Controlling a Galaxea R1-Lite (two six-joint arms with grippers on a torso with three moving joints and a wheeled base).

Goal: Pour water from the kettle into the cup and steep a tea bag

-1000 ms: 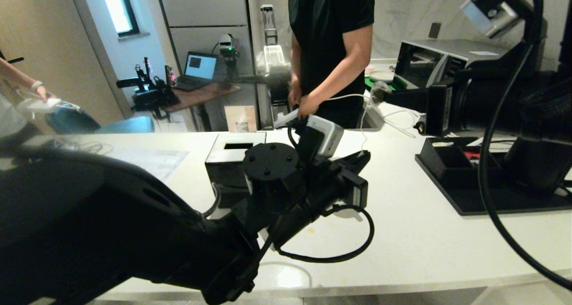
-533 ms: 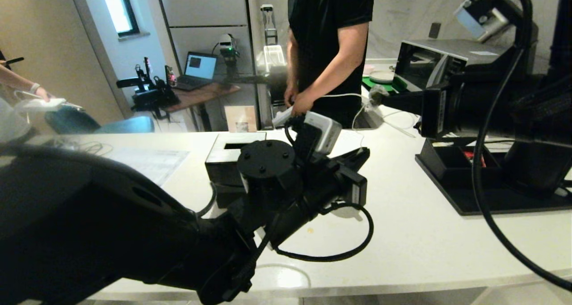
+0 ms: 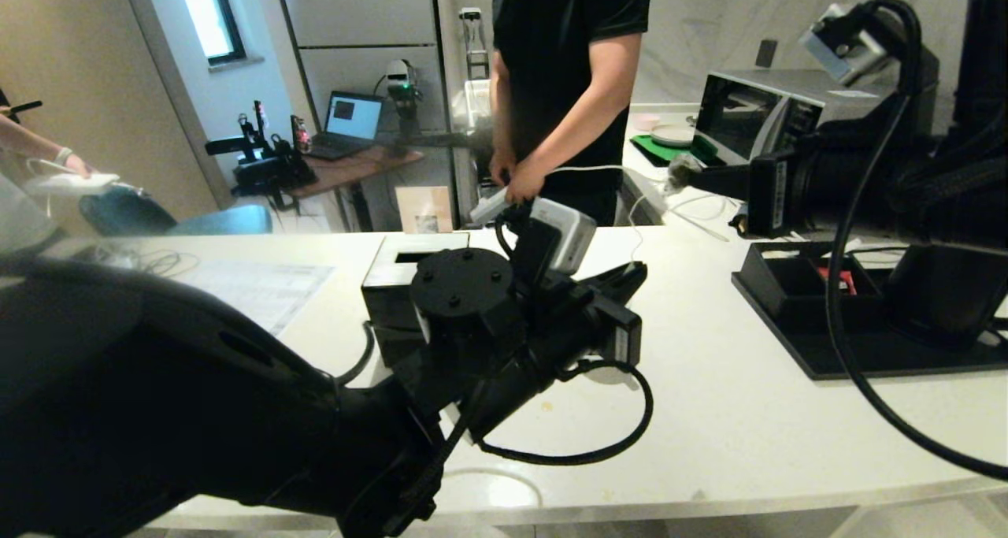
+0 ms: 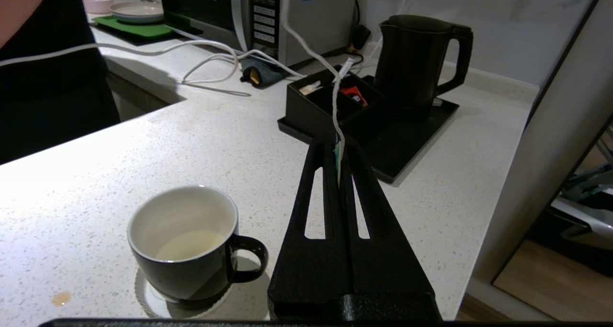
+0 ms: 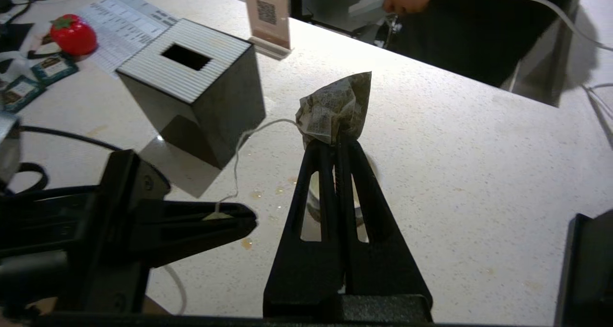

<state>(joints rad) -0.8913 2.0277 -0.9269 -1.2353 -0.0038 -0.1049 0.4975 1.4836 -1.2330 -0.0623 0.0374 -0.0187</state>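
Note:
The black cup with a white inside holds pale liquid and stands on its white saucer on the speckled counter. Beside it, above the counter, my left gripper is shut on the tea bag's paper tag, and the white string runs off toward my right arm. My right gripper is shut on the crumpled tea bag, held in the air above the cup, which its fingers mostly hide. In the head view the tea bag hangs right of my left gripper. The black kettle stands on a black tray.
A black cube tissue box stands near my left gripper. A compartment box of sachets shares the tray. A microwave and white cables lie behind. A person stands across the counter. Small spills dot the counter.
The person behind the counter has stepped to the left. Both grippers hold the tag and the tea bag much where they were.

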